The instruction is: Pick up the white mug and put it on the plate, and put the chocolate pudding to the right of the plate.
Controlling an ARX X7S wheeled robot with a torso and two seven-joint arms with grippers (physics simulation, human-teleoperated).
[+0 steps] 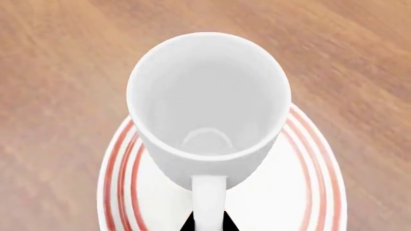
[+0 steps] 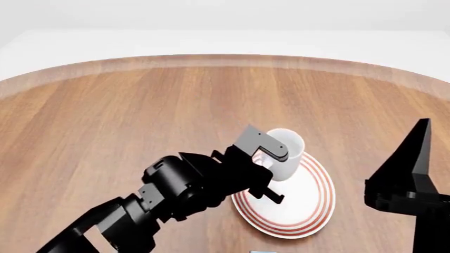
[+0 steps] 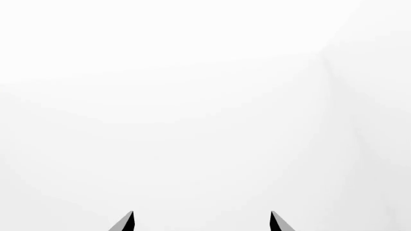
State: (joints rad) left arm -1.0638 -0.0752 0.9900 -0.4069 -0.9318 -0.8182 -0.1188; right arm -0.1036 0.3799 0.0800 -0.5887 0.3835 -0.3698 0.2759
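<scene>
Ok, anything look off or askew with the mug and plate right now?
The white mug is over the plate's far rim rather than its middle, the left tool shut on its handle. I can't tell whether it rests on the plate. It's empty, nothing spilled or damaged. The pudding isn't clearly in view.

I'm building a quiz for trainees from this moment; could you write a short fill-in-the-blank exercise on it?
1. The white mug is over the ____ with red rings.
2. The left end effector grips the mug by its ____.
3. The right end effector has its fingertips apart, so it is ____.
4. The wooden table has a ____ far edge.

Missing words: plate; handle; open; straight
</scene>
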